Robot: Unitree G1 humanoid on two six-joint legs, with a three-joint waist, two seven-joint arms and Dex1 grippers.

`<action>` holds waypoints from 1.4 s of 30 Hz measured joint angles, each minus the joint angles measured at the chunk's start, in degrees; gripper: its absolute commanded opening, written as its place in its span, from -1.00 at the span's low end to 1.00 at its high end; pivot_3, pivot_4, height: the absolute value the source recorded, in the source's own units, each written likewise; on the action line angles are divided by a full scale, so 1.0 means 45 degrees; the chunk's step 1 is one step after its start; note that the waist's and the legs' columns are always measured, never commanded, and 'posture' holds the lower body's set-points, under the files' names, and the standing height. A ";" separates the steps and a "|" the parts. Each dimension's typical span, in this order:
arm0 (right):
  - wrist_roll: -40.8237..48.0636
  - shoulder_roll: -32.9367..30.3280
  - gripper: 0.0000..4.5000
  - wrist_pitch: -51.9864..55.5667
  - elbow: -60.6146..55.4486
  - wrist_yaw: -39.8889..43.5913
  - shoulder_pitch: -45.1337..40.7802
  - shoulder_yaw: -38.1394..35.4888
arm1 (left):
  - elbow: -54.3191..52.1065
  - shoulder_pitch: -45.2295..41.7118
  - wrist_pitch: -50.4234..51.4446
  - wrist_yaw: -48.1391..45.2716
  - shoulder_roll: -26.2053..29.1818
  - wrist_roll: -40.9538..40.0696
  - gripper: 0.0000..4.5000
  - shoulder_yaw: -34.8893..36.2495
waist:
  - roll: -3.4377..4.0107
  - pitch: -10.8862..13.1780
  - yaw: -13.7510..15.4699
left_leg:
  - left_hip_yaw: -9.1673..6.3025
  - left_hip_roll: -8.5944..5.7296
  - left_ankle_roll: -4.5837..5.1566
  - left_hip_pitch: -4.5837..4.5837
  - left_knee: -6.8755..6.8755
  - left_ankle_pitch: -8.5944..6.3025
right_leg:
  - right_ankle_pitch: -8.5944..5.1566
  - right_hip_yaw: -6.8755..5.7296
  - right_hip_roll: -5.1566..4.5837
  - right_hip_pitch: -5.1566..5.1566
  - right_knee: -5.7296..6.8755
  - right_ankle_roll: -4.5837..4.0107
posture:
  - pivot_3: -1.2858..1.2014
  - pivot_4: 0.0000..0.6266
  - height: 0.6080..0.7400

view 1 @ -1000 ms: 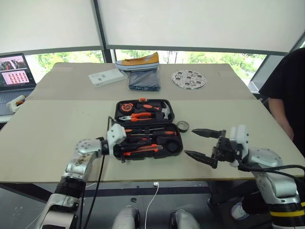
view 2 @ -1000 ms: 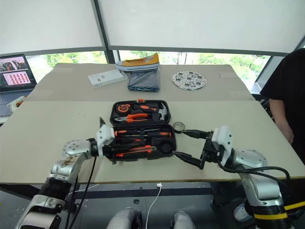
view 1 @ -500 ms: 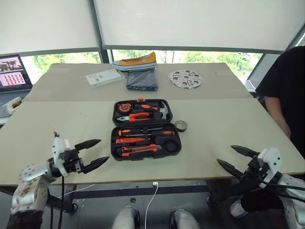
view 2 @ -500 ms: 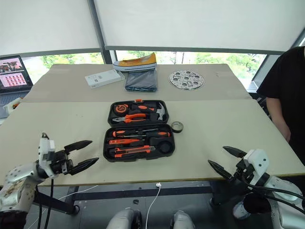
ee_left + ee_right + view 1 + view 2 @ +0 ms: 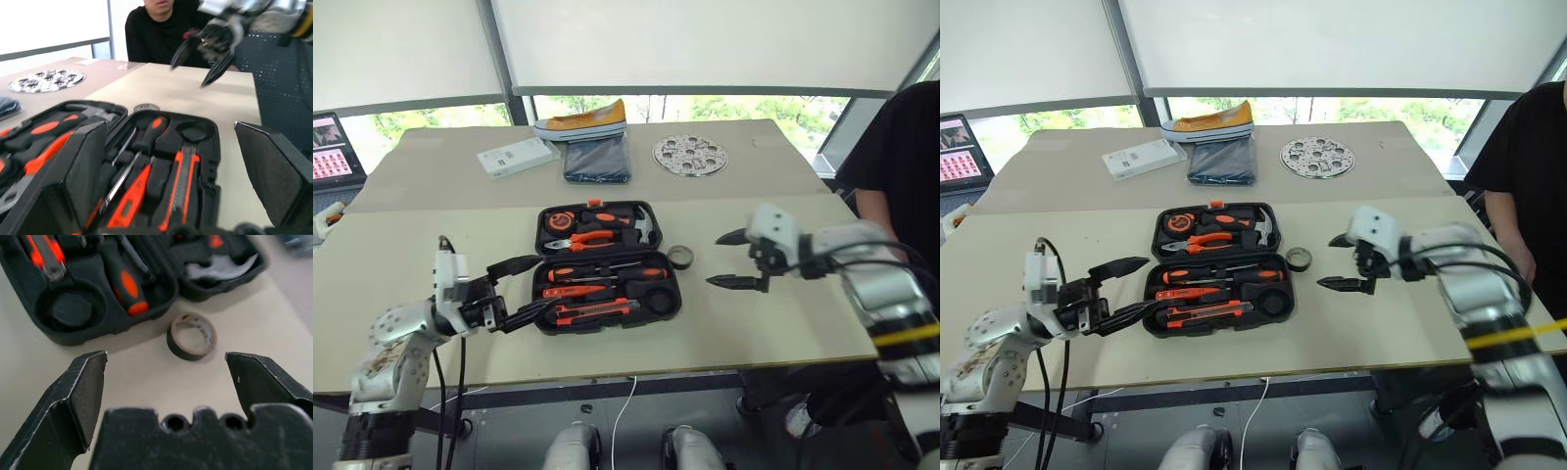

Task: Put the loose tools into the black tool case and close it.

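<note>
Jaws wide on both grippers (left (image 5: 521, 291), right (image 5: 732, 258)), the right now hovering by the tape roll (image 5: 680, 258).

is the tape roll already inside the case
No, the tape roll lies on the table just outside the open black tool case, whose round slot is empty.

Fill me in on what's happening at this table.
A humanoid robot is packing a black tool case, which lies open with orange-handled tools slotted inside. One black tape roll sits loose on the table beside it. The right pincer hangs open near the roll; the left pincer is open at the case's near-left corner, holding nothing.
</note>
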 measured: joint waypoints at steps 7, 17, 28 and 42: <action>-0.1916 0.1990 1.00 -0.2523 0.4782 0.0969 -0.2844 0.1717 | -0.0331 0.0233 -0.0555 0.0397 -0.0493 0.0455 0.97 -0.0395 | -0.0002 0.0002 -0.0118 | 0.0114 -0.0004 -0.0018 -0.0003 0.0010 -0.0015 | -0.0017 -0.0003 0.0000 0.0016 -0.0006 0.0034 | 0.03 -0.52 1.00; -0.3763 0.3780 -0.23 -0.4488 0.8636 0.0734 -0.4563 0.2373 | -0.0459 0.0798 -0.1002 0.0635 -0.0566 0.0649 1.00 -0.0372 | -0.0001 0.0003 -0.0197 | 0.0054 0.0003 -0.0161 0.0037 0.0023 0.0009 | -0.0033 -0.0016 -0.0010 0.0004 0.0128 0.0067 | 0.03 -0.52 1.00; -0.4706 0.3991 -0.96 -0.5329 1.0055 0.0238 -0.5112 0.2222 | -0.0454 0.0809 -0.1099 0.0618 -0.0566 0.0695 1.00 -0.0388 | 0.0000 0.0003 -0.0296 | 0.0038 0.0006 -0.0165 0.0052 0.0023 0.0029 | -0.0031 -0.0013 -0.0001 0.0007 0.0157 0.0057 | 0.03 -0.52 1.00; 0.1073 0.1877 -0.96 0.1201 0.1044 0.4019 -0.2953 0.2283 | 0.0083 0.1255 -0.1529 -0.0275 -0.0155 0.1030 1.00 -0.0423 | 0.0001 0.0004 -0.0284 | -0.0016 0.0026 -0.0156 0.0064 0.0021 0.0018 | -0.0038 -0.0020 -0.0010 0.0002 0.0156 0.0033 | 0.03 -0.52 1.00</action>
